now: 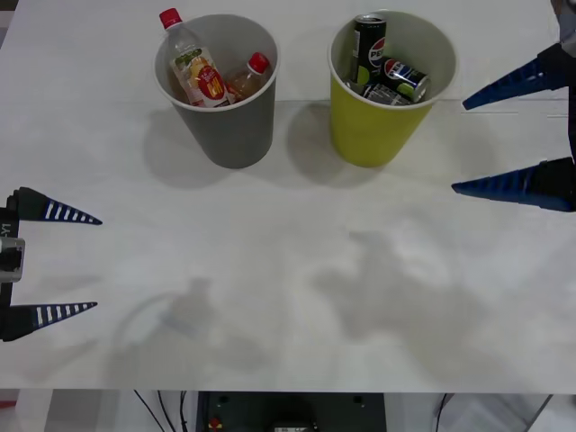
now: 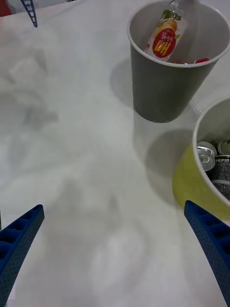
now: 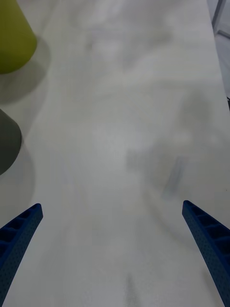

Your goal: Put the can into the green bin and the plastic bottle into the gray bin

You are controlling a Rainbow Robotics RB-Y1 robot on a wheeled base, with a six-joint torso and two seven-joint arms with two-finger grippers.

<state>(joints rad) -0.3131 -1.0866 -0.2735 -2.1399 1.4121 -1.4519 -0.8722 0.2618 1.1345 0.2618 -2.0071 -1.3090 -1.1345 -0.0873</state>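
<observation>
The gray bin (image 1: 236, 135) stands at the back left of the white table. Inside it leans the plastic bottle (image 1: 200, 74) with its red cap and yellow-orange label, beside a second red-capped bottle (image 1: 248, 79). To its right, the green bin (image 1: 367, 135) holds an upright black can (image 1: 369, 43) and a Pepsi can (image 1: 407, 79) lying on its side. My left gripper (image 1: 56, 261) hovers open at the table's near left. My right gripper (image 1: 504, 139) is open just right of the green bin. The right wrist view shows the gray bin (image 2: 163, 91), the bottle (image 2: 165, 37) and the green bin (image 2: 191, 184).
The white table (image 1: 288, 270) stretches bare between the bins and its front edge. In the left wrist view the green bin (image 3: 13, 41) and the gray bin (image 3: 6, 141) sit at the picture's side. The left fingertip (image 2: 31, 13) shows far off in the right wrist view.
</observation>
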